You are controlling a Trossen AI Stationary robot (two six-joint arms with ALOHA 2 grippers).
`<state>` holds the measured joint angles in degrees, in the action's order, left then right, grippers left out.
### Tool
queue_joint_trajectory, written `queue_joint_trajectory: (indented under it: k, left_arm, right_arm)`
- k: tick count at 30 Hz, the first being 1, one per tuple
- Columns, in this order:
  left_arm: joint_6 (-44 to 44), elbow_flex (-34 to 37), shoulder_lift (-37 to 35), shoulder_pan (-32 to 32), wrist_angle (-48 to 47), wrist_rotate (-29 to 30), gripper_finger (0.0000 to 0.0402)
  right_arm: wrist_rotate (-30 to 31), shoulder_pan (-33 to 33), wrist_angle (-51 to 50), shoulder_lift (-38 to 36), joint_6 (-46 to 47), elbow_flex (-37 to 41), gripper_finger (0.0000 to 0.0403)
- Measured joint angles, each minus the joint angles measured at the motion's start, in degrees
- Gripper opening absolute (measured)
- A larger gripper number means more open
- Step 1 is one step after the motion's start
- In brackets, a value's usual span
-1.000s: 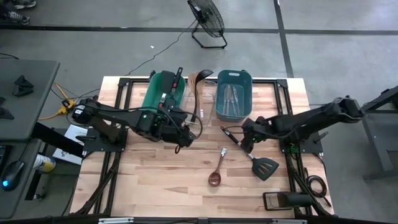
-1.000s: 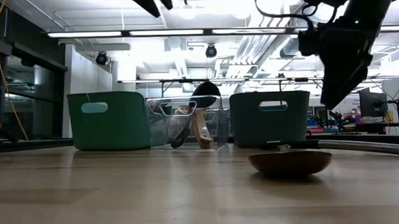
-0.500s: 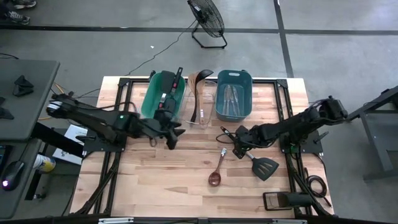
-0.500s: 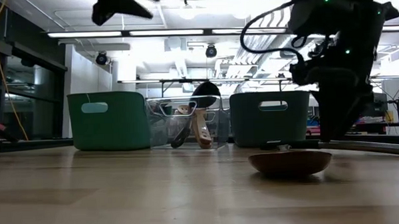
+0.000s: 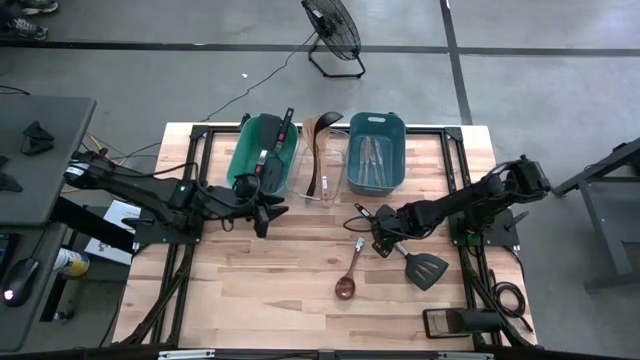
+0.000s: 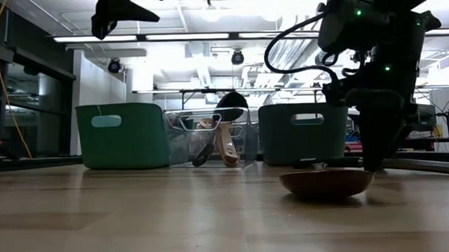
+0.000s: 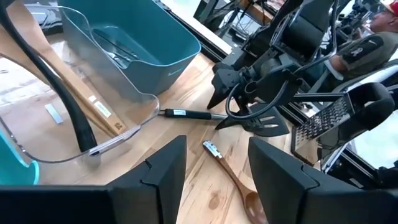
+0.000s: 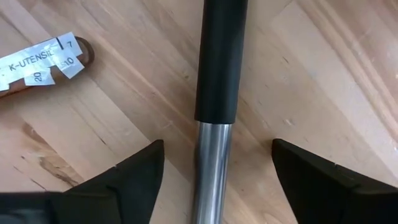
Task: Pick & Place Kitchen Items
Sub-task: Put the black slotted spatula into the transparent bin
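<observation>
My right arm has come down low over the desk (image 5: 250, 290) since a second ago, and my left arm has pulled back toward the left side, away from the middle.

Biggest things first. At the back of the desk stand the green bin (image 5: 262, 153), the clear bin (image 5: 318, 160) with a wooden spatula and dark tools in it, and the blue bin (image 5: 374, 152) with silver cutlery lying inside.

In front of the blue bin lies the black spatula (image 5: 424, 267), flat on the desk. Its long handle runs back and to the left, from the slotted blade up toward the blue bin. The right gripper (image 8: 211, 168) sits right over that handle, where the black grip meets the silver shaft. Its jaws are wide open, one on each side of the handle, and hold nothing yet. The handle runs straight down the gap between them, so I think closing them should catch it. The right arm is much the nearer one for this job.

The wooden spoon (image 5: 350, 272) lies just beside the spatula, bowl toward the front edge.

The left gripper (image 5: 262, 212) hangs in front of the green bin, jaws open and empty.
</observation>
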<state>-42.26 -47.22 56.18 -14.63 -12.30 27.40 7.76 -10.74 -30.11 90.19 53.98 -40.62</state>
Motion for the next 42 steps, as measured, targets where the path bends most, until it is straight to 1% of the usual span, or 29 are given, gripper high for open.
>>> queue_joint_trajectory:
  k: [9,23,24,32,36,38,42]
  left_arm:
    - [0.00,-0.01,0.17,0.00,0.18,0.00,0.0170]
    - [0.00,-0.02,0.17,0.00,0.16,0.00,0.0170]
    - [0.02,-0.02,0.17,0.00,0.16,0.00,0.0170]
    - [0.42,-0.02,0.17,0.00,0.14,0.00,0.0170]
    - [0.44,-0.02,0.17,0.00,0.14,0.00,0.0170]
    - [0.43,-0.02,0.17,0.00,0.14,0.00,0.0170]
    - [0.44,-0.02,0.17,0.00,0.14,0.00,0.0170]
  right_arm:
    - [0.69,0.02,-0.45,0.19,0.23,0.04,0.0197]
    - [-0.13,0.09,-0.96,0.24,1.12,0.13,0.0070]
    - [-0.29,0.09,-0.96,0.24,1.42,0.13,0.0065]
    - [-1.91,0.14,-0.87,-0.10,1.90,0.20,0.0065]
    - [-2.92,0.13,-0.98,-2.31,1.14,0.01,0.0065]
    - [-5.34,0.10,-1.49,-3.72,1.16,0.02,0.0065]
    - [-5.79,0.72,-1.14,-6.30,1.21,-0.35,0.0064]
